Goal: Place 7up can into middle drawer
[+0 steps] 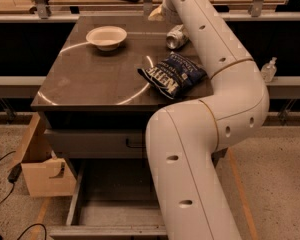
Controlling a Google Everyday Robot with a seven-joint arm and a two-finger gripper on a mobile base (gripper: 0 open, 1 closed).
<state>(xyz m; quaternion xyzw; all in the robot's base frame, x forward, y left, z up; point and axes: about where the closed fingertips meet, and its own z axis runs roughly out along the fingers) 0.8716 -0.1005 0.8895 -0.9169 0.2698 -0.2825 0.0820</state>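
Note:
The 7up can (176, 37) lies on its side at the back right of the dark cabinet top (90, 79), just beyond the blue crisp bag. My gripper (158, 14) is at the far back edge of the top, a little left of and behind the can, mostly hidden by my own white arm (210, 134); I cannot tell whether it touches the can. The middle drawer (115, 206) is pulled open at the bottom of the cabinet, with a bare grey floor; my arm covers its right part.
A dark blue crisp bag (173, 74) lies in front of the can. A white bowl (106, 37) sits at the back left. A shut drawer with a black loop handle (134, 143) is above the open one. A wooden box (42, 165) stands left; a clear bottle (268, 70) right.

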